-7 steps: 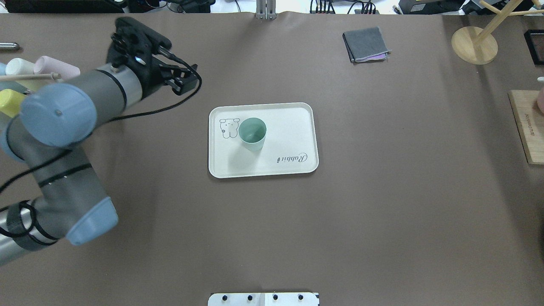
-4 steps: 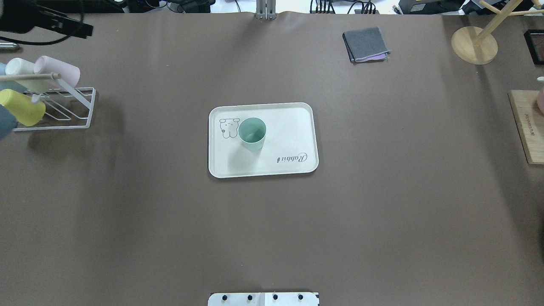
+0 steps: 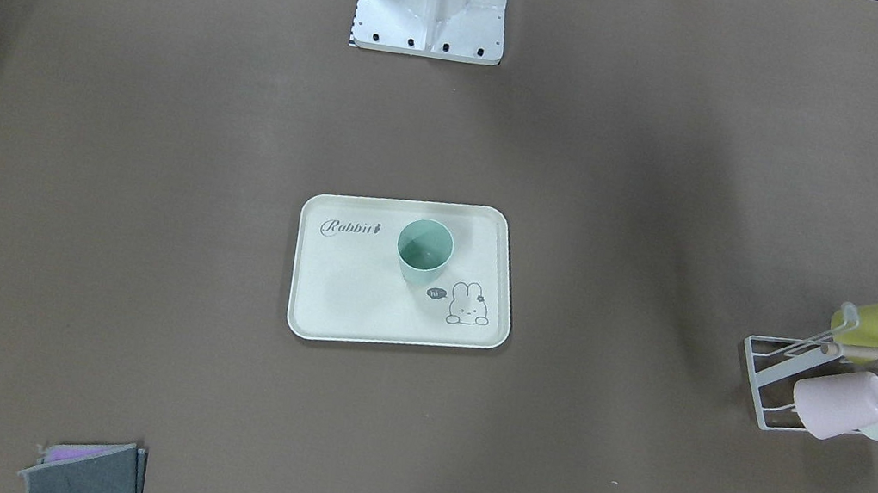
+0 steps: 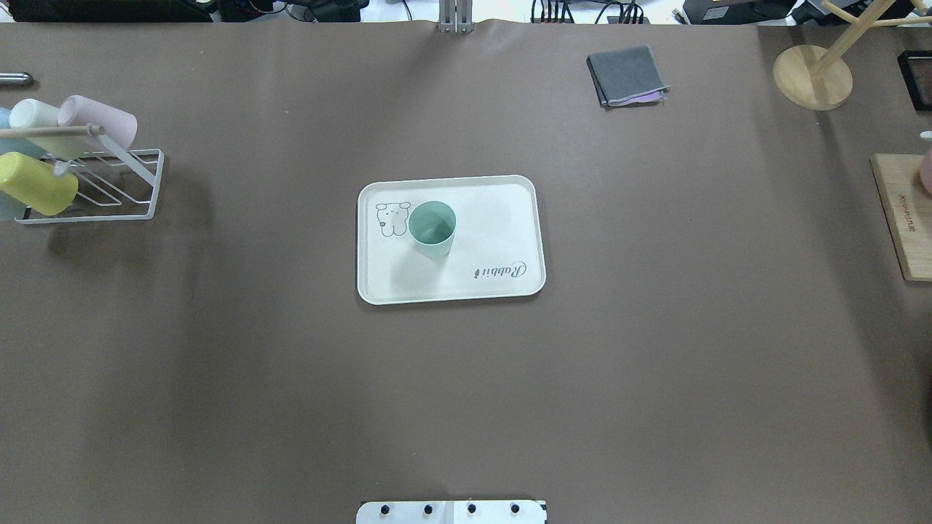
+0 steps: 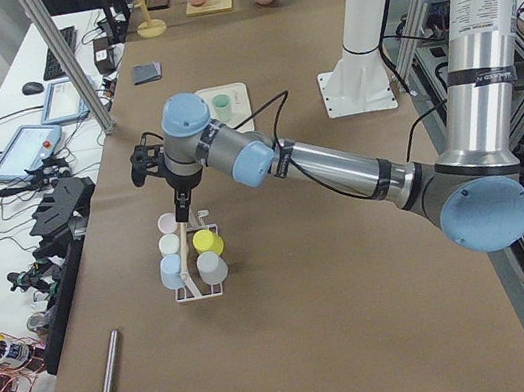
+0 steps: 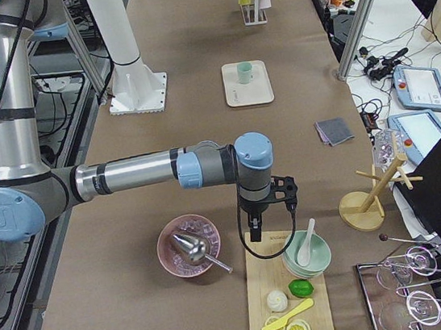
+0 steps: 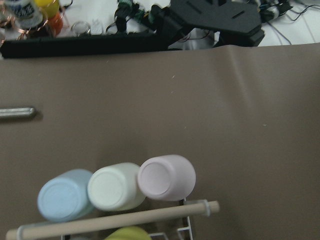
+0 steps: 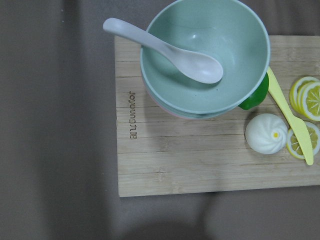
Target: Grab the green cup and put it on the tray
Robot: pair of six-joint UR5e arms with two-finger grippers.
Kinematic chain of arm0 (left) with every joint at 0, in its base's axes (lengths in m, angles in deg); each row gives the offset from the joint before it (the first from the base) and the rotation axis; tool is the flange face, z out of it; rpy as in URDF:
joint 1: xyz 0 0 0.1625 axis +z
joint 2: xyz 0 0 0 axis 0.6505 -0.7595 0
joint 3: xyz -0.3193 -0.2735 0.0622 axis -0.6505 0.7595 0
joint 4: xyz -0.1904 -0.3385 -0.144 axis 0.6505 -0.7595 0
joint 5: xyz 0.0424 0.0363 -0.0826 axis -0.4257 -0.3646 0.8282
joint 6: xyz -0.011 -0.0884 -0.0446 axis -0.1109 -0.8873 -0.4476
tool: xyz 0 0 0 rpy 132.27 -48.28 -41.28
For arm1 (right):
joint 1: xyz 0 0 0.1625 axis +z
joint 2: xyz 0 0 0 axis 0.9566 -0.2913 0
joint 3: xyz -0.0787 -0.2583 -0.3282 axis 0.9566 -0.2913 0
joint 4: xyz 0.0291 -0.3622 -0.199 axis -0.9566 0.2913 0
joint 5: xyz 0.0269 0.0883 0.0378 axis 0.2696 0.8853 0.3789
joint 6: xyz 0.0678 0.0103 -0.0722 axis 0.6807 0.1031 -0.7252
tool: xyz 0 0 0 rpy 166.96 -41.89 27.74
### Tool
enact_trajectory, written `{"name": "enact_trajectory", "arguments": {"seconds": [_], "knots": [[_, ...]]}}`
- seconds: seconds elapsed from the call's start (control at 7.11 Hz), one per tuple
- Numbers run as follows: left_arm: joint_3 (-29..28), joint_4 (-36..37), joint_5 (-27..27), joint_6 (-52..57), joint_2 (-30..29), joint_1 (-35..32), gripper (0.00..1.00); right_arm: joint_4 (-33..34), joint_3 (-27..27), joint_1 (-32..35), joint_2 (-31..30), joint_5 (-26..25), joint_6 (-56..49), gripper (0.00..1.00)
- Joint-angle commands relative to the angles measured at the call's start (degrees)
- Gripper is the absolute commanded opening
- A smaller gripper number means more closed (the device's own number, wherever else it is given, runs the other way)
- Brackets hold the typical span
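The left gripper point(image 5: 181, 216) is being held over a white wire rack point(image 4: 120, 182), with its fingers pointing down. It is being seen only from the side camera, so it cannot be told if its jaws are apart or together. Under its wrist camera, a pink cup point(image 7: 166, 177), a cream cup point(image 7: 116, 186) and a pale blue cup point(image 7: 65, 195) are being kept side by side on the rack, and a yellow-green cup point(image 4: 36, 183) is being kept in the row behind them.

The right gripper point(image 6: 256, 233) is being held over a wooden board point(image 8: 200, 165), well apart from the tray. Its jaws also cannot be judged. On this board a mint-green bowl point(image 8: 205, 75) is being stacked on another bowl, a white spoon point(image 8: 170, 50) is being rested in it, and a white bun point(image 8: 266, 132) is lying beside it.

The green cup point(image 4: 432, 229) is being carried by no gripper. It is standing upright on the tray point(image 4: 502, 218), just beside the bunny drawing point(image 4: 393, 218). The tray is lying in the middle of the table point(image 4: 655, 364).
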Motion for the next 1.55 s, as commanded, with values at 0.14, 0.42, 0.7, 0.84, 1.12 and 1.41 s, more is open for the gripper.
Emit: {"name": "enact_trajectory", "arguments": {"seconds": [0.14, 0.42, 0.7, 0.84, 1.12, 1.41], "knots": [[-0.58, 13.68, 0.67, 17.52, 3.84, -5.95, 0.98, 0.04, 0.22, -0.12, -0.04, -0.04, -0.01, 1.0], [-0.59, 20.19, -1.88, 24.81, 4.53, -7.18, 0.98, 0.04, 0.22, -0.21, -0.04, -0.04, -0.01, 1.0], [-0.15, 20.4, -1.88, 26.26, 9.53, -7.27, 0.98, 0.04, 0.22, -0.56, 0.05, -0.04, -0.01, 1.0], [-0.5, 20.48, -1.97, 26.87, 9.81, -7.27, 0.98, 0.04, 0.22, -0.56, -0.04, -0.04, -0.01, 1.0], [-0.06, 20.49, -2.76, 28.37, 11.65, -7.36, 0.98, 0.04, 0.3, -0.56, -0.04, -0.04, -0.01, 1.0], [0.03, 20.4, -2.76, 28.37, 12.45, -7.27, 0.98, 0.04, 0.3, -0.56, -0.04, -0.13, -0.01, 1.0]]}}
